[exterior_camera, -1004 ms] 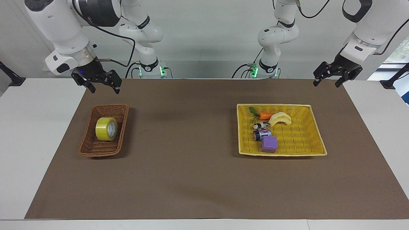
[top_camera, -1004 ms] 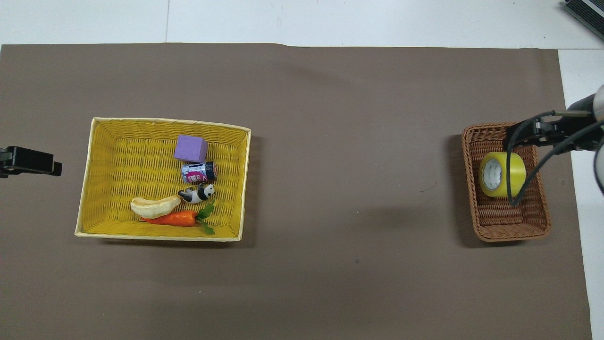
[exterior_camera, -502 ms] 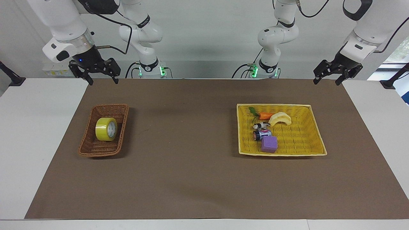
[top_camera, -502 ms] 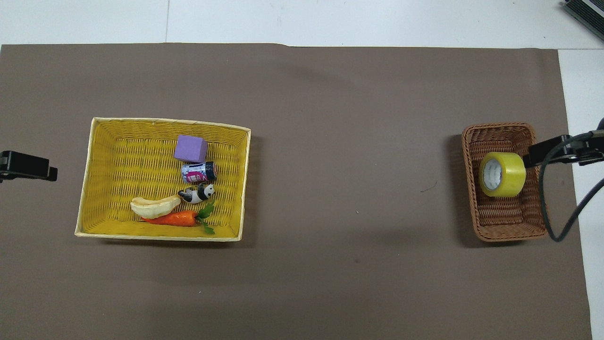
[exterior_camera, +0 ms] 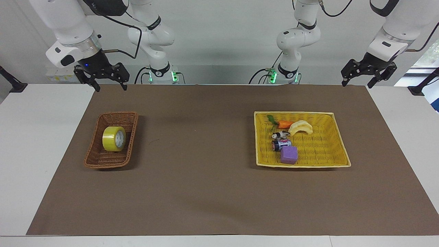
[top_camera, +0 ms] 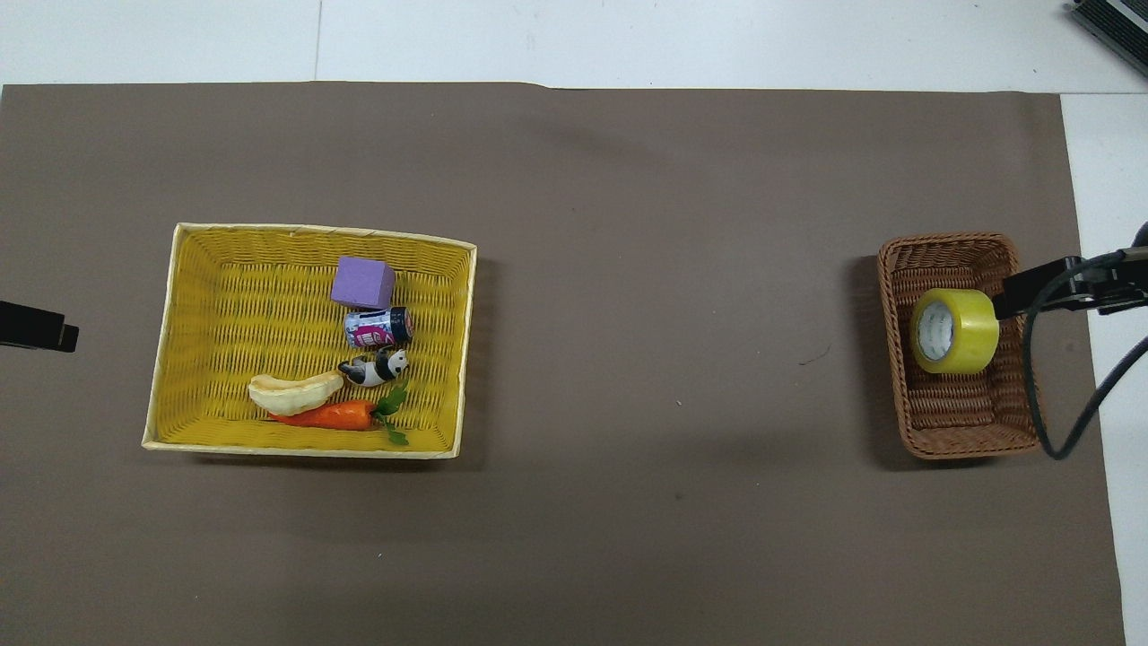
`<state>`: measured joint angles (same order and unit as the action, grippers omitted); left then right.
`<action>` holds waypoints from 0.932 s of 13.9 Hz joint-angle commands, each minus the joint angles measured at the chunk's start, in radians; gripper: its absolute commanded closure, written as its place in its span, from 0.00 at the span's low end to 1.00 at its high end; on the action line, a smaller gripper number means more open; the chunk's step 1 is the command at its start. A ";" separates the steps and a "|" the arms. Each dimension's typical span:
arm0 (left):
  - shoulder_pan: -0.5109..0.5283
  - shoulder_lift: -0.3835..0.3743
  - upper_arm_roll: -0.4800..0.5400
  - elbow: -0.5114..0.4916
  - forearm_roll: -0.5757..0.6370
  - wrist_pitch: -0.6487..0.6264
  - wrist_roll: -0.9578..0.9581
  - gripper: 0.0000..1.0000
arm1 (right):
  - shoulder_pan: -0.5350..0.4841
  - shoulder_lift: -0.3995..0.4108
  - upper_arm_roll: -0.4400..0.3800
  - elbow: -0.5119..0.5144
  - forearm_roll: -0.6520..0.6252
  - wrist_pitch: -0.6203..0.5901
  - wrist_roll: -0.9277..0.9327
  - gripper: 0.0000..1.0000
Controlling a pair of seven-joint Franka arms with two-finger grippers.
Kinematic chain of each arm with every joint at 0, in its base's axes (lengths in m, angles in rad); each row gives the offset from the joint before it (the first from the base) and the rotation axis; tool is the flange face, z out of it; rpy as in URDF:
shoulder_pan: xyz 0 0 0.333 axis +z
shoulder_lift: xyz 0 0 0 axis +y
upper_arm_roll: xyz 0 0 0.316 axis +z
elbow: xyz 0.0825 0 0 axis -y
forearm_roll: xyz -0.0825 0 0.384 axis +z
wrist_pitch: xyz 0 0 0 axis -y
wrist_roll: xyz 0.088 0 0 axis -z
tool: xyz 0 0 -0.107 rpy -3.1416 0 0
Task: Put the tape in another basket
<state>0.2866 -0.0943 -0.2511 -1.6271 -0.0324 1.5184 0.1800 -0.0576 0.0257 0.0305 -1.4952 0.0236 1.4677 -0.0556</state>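
The tape point(exterior_camera: 114, 138) is a yellow roll standing on its edge in the brown wicker basket point(exterior_camera: 99, 160), toward the right arm's end of the table. It also shows in the overhead view point(top_camera: 953, 331), in the basket point(top_camera: 960, 435). My right gripper point(exterior_camera: 111, 87) hangs open and empty, high over the basket's rim. In the overhead view the right gripper point(top_camera: 1049, 289) overlaps the basket's rim. My left gripper point(exterior_camera: 357, 84) hangs open and empty high beside the yellow tray; only its tip point(top_camera: 40, 327) shows from overhead.
A yellow woven tray point(exterior_camera: 325, 151) toward the left arm's end holds a purple cube point(exterior_camera: 288, 155), a small can point(exterior_camera: 279, 144), a panda figure point(exterior_camera: 280, 134), a banana point(exterior_camera: 300, 127) and a carrot point(exterior_camera: 284, 124). A brown mat point(exterior_camera: 205, 171) covers the table.
My right gripper has risen and drawn back toward the robots. My left gripper has also lifted and drawn back a little. The tape has not moved.
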 commanded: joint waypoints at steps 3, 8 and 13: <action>0.006 -0.004 -0.011 0.009 0.017 -0.008 0.015 0.00 | -0.014 -0.020 0.005 -0.030 0.025 0.023 -0.024 0.00; -0.032 -0.015 -0.004 0.006 0.017 -0.069 0.004 0.00 | -0.022 -0.020 -0.007 -0.031 -0.005 0.019 -0.021 0.00; -0.348 0.027 0.285 0.077 0.032 -0.136 -0.002 0.00 | -0.097 -0.018 -0.012 -0.031 -0.024 0.022 -0.023 0.00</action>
<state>0.0262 -0.0954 -0.0300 -1.6163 -0.0285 1.4369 0.1808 -0.1547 0.0257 0.0125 -1.4962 0.0085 1.4677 -0.0689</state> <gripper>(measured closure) 0.000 0.000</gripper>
